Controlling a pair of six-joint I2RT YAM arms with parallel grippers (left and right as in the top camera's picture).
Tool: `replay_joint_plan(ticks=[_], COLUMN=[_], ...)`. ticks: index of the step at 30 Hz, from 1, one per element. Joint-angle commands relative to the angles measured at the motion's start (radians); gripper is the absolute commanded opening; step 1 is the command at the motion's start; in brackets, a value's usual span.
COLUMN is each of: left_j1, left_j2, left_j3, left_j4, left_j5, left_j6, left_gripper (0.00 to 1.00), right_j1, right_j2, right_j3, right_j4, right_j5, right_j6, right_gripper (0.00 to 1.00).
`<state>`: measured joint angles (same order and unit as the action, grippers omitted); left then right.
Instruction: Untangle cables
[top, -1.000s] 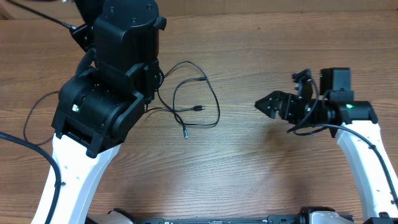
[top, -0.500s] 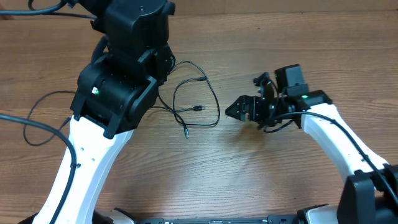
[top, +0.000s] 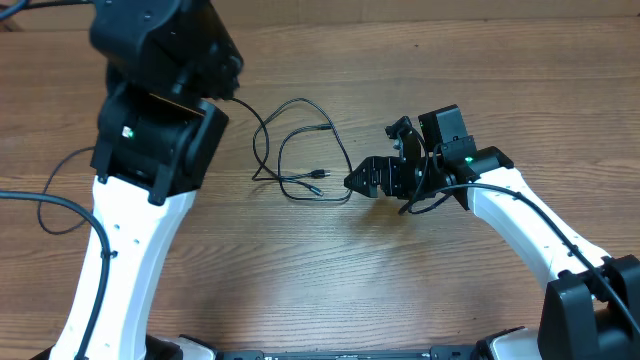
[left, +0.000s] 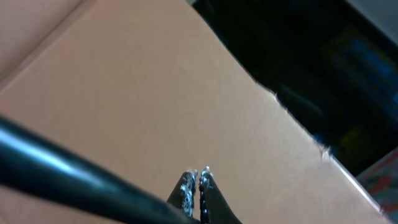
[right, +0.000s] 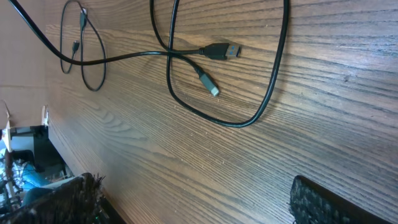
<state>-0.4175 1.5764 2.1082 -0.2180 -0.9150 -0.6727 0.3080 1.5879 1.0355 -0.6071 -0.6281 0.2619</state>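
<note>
Thin black cables lie in tangled loops on the wooden table at centre, with a small plug inside the loops. One strand rises from the tangle up toward my raised left arm, which hides its gripper in the overhead view. In the left wrist view the left gripper is shut, tips together; a blurred black cord crosses in front. My right gripper is open, low, just right of the outer loop. The right wrist view shows its jaws wide apart, a cable loop and two plugs ahead of them.
A thicker black arm cable curves over the table's left side. The left wrist camera faces a tan cardboard-like surface with dark clutter beyond its edge. Bare wood lies in front of the right arm.
My left arm rose and swung left, pulling one strand up; the lower plug end left its spot. My right gripper moved left to the loop's edge.
</note>
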Motion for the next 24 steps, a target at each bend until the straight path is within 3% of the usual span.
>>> replay_joint_plan(ticks=[1,9,15,24], left_j1=[0.061,0.137,0.171,0.286], left_j2=[0.007,-0.003,-0.004,0.000], left_j3=[0.014,0.015,0.015,0.015], left_j4=[0.029,0.077,0.195,0.181], left_j5=[0.019,0.017,0.015,0.014], left_j6=[0.042,0.197,0.391,0.408], left_gripper=[0.04,0.04,0.04,0.04], right_j1=[0.000,0.000,0.000,0.000], right_j2=[0.012,0.012,0.012,0.012], right_j3=[-0.002,-0.002,-0.002,-0.002], right_j4=[0.003,0.001,0.001,0.001], right_j5=[-0.001,0.029,0.028,0.028], right_j6=[0.004,0.004,0.004,0.004], right_gripper=[0.97,0.98,0.98,0.98])
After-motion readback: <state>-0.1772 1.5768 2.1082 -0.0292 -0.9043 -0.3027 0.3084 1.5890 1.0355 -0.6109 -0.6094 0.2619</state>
